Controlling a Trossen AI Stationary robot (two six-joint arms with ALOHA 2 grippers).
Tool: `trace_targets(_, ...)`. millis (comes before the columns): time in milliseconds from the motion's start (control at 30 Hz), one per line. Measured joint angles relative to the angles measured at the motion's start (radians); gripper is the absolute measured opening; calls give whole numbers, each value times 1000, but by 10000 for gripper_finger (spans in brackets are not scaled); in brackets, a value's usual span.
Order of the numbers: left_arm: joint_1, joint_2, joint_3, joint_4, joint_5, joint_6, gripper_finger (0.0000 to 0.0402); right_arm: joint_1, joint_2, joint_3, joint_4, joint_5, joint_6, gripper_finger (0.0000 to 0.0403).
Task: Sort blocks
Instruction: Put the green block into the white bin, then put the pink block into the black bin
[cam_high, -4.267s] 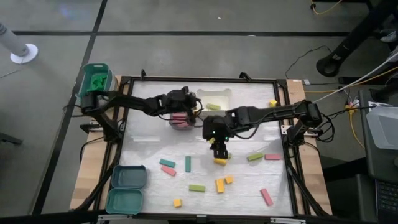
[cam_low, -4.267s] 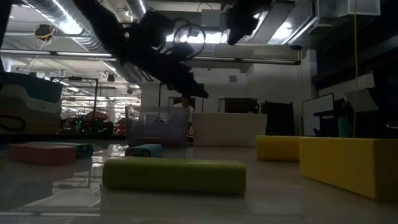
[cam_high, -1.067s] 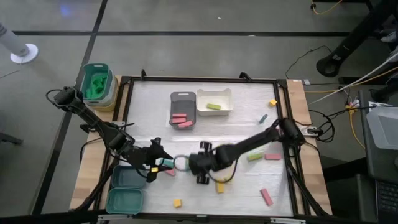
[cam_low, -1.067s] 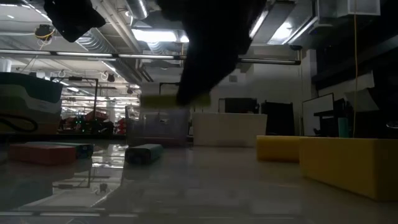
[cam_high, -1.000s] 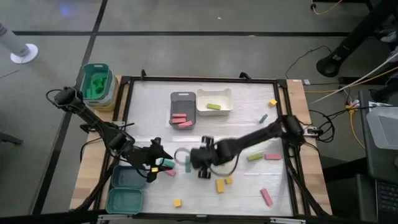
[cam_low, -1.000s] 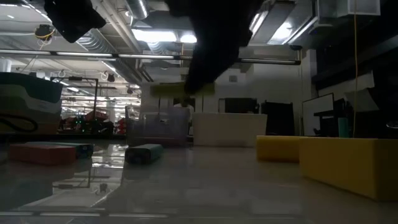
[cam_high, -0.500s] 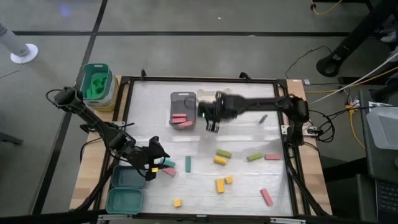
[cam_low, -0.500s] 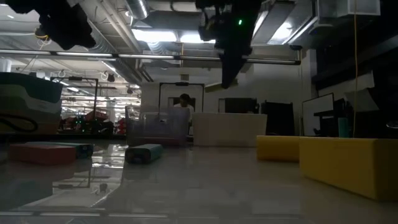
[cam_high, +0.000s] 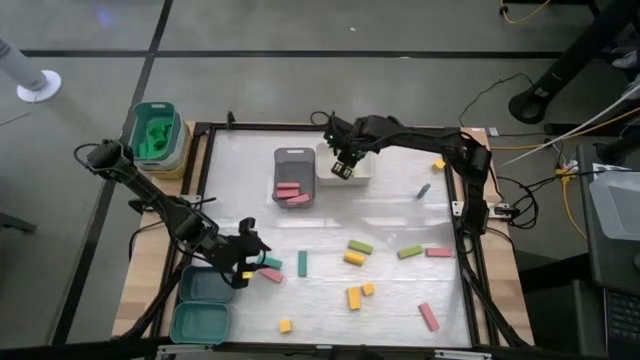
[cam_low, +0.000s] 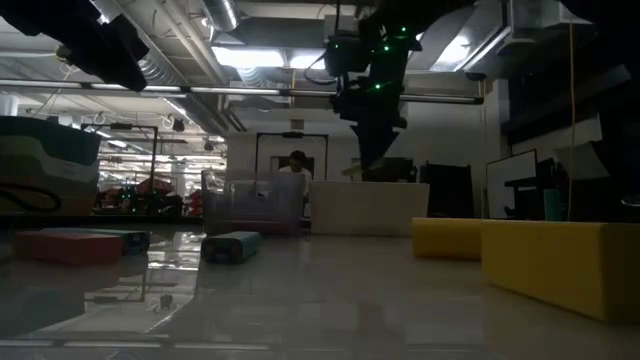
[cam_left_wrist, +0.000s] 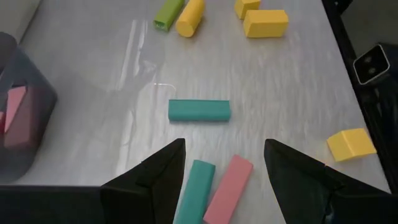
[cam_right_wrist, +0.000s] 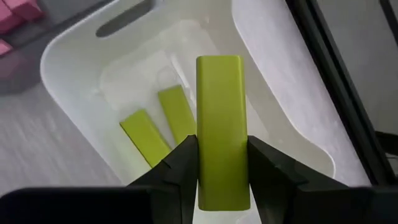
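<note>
Pale, glossy tabletop (cam_high: 330, 225) fills the high view, with loose blocks scattered over its near half: a yellow bar (cam_high: 354, 297), a pink bar (cam_high: 428, 316), a light green bar (cam_high: 410, 252). The right gripper (cam_high: 342, 166) hangs over the white tray (cam_high: 364, 168), beside the grey tray (cam_high: 292, 157) holding pink bars. The left gripper (cam_high: 252, 266) hovers low near the teal trays (cam_high: 203, 284), over a teal bar (cam_high: 270, 262) and a pink one just beside it.

From the low view the right arm (cam_low: 372, 90) is a dark shape above the far trays; yellow blocks (cam_low: 545, 262) loom close to the lens.

The left wrist view shows the left fingers (cam_left_wrist: 155, 177) spread wide and empty above the teal bar (cam_left_wrist: 194, 199) and pink bar (cam_left_wrist: 226, 190), which touch. Closing here could catch both colours, or nudge one aside.

The right wrist view shows the right gripper (cam_right_wrist: 219, 163) pinching a light green bar (cam_right_wrist: 221, 134) between its fingers, above the white tray (cam_right_wrist: 81, 56), where two green bars (cam_right_wrist: 163, 121) already lie. The bar is held roughly level over the tray's middle; released from this height it may bounce, tip against the wall or land askew
</note>
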Motion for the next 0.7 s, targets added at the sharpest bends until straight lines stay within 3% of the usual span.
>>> trace_targets(200, 0, 20, 0, 6, 0, 37, 208, 2, 4, 0, 18, -3, -3, 124)
trace_targets(367, 0, 105, 0, 30, 25, 85, 208, 3, 4, 0, 18, -4, -2, 128)
trace_targets(700, 0, 276, 0, 92, 81, 197, 208, 3, 4, 0, 17, -4, 1, 213)
